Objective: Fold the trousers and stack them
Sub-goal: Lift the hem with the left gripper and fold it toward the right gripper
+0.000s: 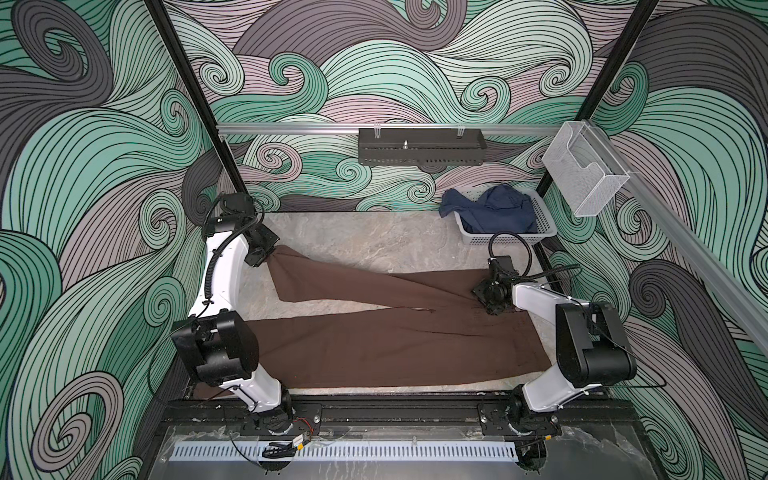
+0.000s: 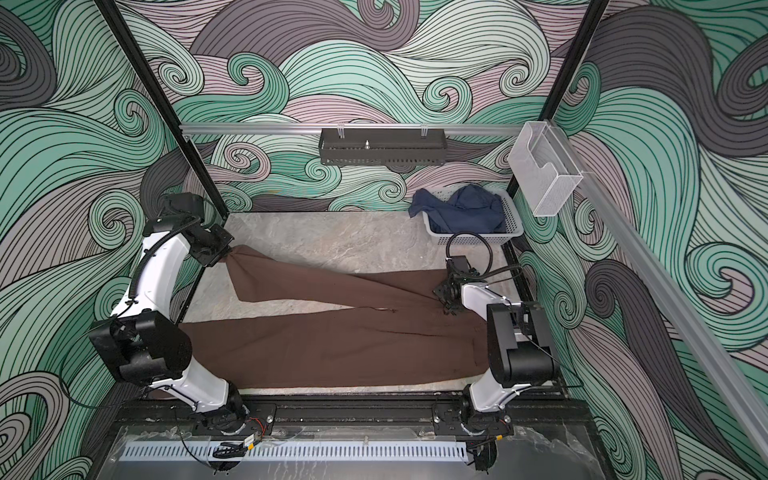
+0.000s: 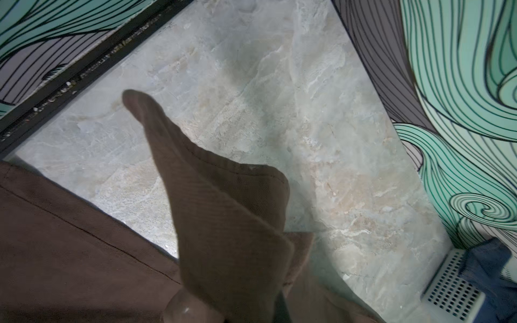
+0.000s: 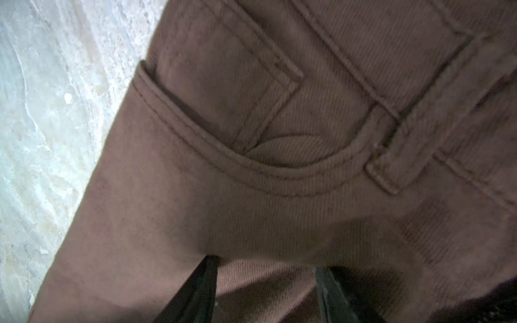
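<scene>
- Marble-look tabletop (image 1: 374, 241) inside wave-patterned walls carries the trousers (image 1: 374, 340), spread out between both grippers.
- Long axis: runs from the left gripper (image 1: 266, 259) to the right gripper (image 1: 492, 305). The waist lies at the right jaws, the 2 hems point toward the left jaws, and the legs are splayed in a V.
- Left jaws: pressed together, pinching the far leg's hem corner, raised off the surface.
- Right jaws: spread, astride the cloth beside the front pocket (image 4: 279, 156); no grip evident.
- Step, as judged: lengthwise fold, leg onto leg.
- Next move requires carrying the pinched hem over the near leg, edges aligned.
</scene>
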Robot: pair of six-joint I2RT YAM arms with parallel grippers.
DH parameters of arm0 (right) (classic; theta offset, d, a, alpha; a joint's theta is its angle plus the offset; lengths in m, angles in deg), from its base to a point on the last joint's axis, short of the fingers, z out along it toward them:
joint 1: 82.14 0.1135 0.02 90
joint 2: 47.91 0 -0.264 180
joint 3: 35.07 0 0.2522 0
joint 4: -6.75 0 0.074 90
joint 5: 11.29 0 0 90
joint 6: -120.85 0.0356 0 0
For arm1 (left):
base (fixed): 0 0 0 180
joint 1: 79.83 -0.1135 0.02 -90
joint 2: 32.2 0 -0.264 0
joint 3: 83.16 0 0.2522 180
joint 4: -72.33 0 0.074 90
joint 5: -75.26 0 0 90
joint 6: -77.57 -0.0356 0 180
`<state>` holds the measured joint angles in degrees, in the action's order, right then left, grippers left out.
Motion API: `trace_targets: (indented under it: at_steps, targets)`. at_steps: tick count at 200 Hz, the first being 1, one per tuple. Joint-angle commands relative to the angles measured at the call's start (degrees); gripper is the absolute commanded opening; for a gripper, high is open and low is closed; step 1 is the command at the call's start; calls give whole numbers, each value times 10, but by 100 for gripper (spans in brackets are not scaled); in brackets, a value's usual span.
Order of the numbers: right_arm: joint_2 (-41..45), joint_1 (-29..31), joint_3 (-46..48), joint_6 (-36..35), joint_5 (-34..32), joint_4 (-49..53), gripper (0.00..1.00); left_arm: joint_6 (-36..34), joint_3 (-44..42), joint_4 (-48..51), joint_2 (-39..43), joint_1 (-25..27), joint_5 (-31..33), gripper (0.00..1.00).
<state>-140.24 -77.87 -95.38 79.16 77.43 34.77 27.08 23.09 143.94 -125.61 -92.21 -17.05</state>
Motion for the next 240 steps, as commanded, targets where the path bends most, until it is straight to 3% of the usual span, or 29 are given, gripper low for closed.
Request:
trace_targets:
  at_steps: [1,36,85,137,185,207,240]
  targets:
    - [-19,-10,-6,-13,-24,40,58,0,25,41,-44,5,57,0]
    - [-26,-9,-21,-13,-8,45,57,1,93,105,-127,48,80,0]
    - [-17,-8,-33,-13,6,50,57,31,170,188,-173,137,104,0]
    - [-19,-7,-47,-3,19,50,57,106,248,256,-249,316,71,0]
    - [-13,-2,-52,4,29,54,57,82,429,339,-372,456,16,4]
    - [-3,-2,-47,6,30,58,57,58,483,365,-395,489,-5,20]
    - [22,-1,-38,9,29,60,57,31,463,366,-360,511,-13,50]
